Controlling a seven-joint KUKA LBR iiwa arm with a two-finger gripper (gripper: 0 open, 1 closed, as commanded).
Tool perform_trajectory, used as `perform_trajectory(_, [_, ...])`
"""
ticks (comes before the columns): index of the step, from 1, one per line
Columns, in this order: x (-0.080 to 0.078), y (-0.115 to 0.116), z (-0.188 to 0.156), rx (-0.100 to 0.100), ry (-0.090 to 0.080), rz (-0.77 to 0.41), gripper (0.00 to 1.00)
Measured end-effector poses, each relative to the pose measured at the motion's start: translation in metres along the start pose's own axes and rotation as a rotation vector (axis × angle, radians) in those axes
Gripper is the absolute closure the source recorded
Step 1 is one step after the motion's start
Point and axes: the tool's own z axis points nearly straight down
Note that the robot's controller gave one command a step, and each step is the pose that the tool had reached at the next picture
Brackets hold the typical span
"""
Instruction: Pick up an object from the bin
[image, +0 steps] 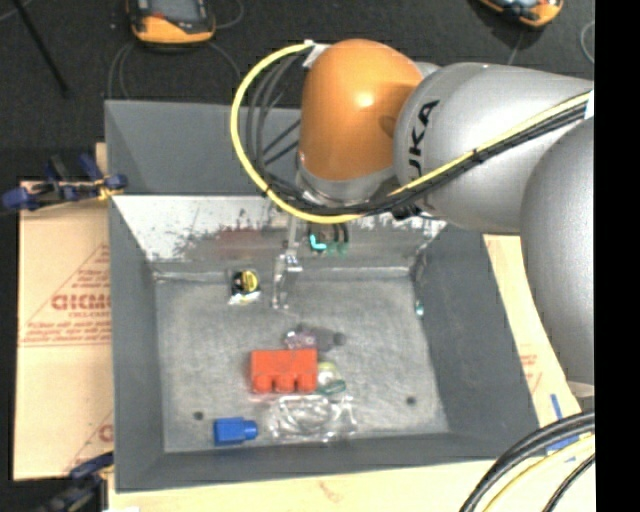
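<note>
Metal claw (283, 283), its grip state not discernible, is poised over bare bin (200, 350) floor; the red block (284, 369) could be missed entirely.

Where things lie in the bin (135, 330)

The building block (283, 369) lies low in the middle of the frame. The plastic wrap (312, 416) lies just below it, and a tiny bit (330, 381) sits at the block's right end. The little plug (234, 431) lies left of the wrap, near it. A small round thing (243, 282) lies up and left of the block, with the gripper (283, 285) just to its right.
</note>
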Motion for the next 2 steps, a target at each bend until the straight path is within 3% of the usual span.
perform_trajectory(1, [0.018, -0.02, 0.118, 0.001, 0.001, 0.152, 0.0])
perform_trajectory(2, [0.097, -0.035, 0.098, 0.002, -0.015, -0.418, 0.0])
